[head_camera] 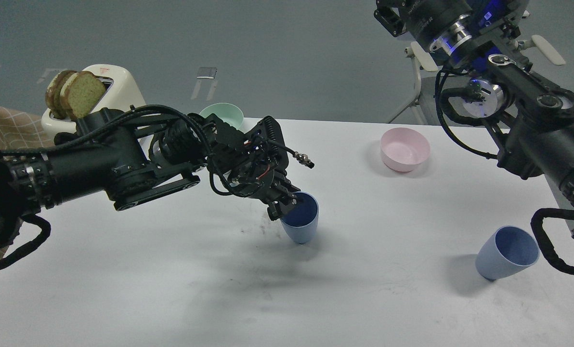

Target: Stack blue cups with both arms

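Note:
My left gripper [287, 202] is opening at the near-left rim of a periwinkle-blue cup [304, 222]. The cup stands almost upright at the middle of the white table [171, 289], its base at or just above the surface. The second blue cup [507, 253] stands upright on the table at the front right, mouth facing up, with nothing touching it. My right arm [542, 130] rises from the right edge to the top of the view. Its far end [389, 17] is high above the table and cut off by the top edge, so its fingers do not show clearly.
A pink bowl [405, 149] sits at the back right of the table. A mint-green bowl [222, 114] sits at the back behind my left arm. A cream toaster [109, 86] with bread slices stands at the back left. A white stand [419, 82] is behind the table.

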Available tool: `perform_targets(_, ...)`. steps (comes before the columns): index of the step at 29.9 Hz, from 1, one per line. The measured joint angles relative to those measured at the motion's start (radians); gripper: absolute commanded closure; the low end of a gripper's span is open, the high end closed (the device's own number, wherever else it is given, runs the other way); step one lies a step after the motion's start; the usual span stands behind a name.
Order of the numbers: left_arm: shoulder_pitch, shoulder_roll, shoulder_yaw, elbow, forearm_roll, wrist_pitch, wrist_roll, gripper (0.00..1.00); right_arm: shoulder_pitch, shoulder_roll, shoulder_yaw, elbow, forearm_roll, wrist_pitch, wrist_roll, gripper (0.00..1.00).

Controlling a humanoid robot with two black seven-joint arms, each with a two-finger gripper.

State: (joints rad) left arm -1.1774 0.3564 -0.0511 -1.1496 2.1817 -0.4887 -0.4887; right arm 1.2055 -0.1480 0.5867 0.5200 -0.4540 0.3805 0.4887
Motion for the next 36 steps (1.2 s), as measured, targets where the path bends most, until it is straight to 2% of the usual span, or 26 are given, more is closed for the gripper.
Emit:
perform_targets(4, -0.009, 0.002, -0.006, 0.001, -0.008, 0.000, 0.000, 0.09, -0.004, -0.009, -0.001, 0.000, 0.000, 0.002, 0.000, 0.00)
perform_targets(10, -0.101, 0.033, -0.031, -0.001, -0.158, 0.000, 0.000, 0.06, -0.004, -0.064, -0.016, 0.014, 0.000, 0.018, 0.000, 0.00)
perform_targets(13, -0.156, 0.090, -0.058, -0.001, -0.293, 0.000, 0.000, 0.06, -0.003, -0.138, -0.090, 0.067, 0.000, 0.030, 0.000, 0.00)
perform_targets(21, -0.145, 0.231, -0.175, 0.085, -0.802, 0.006, 0.000, 0.06, 0.015, -0.496, -0.348, 0.362, -0.041, 0.035, 0.000, 0.00)
perform_targets(26, -0.094, 0.246, -0.182, 0.159, -1.095, 0.059, 0.000, 0.06, -0.003, -0.767, -0.435, 0.567, -0.279, 0.035, 0.000, 0.00)
perform_targets(30, -0.051, 0.239, -0.182, 0.180, -1.177, 0.076, 0.000, 0.06, -0.054, -0.993, -0.466, 0.688, -0.571, 0.028, 0.000, 0.00)
perform_targets(36, -0.022, 0.208, -0.181, 0.181, -1.191, 0.090, 0.000, 0.06, -0.172, -1.173, -0.472, 0.774, -0.700, -0.020, 0.000, 0.00)
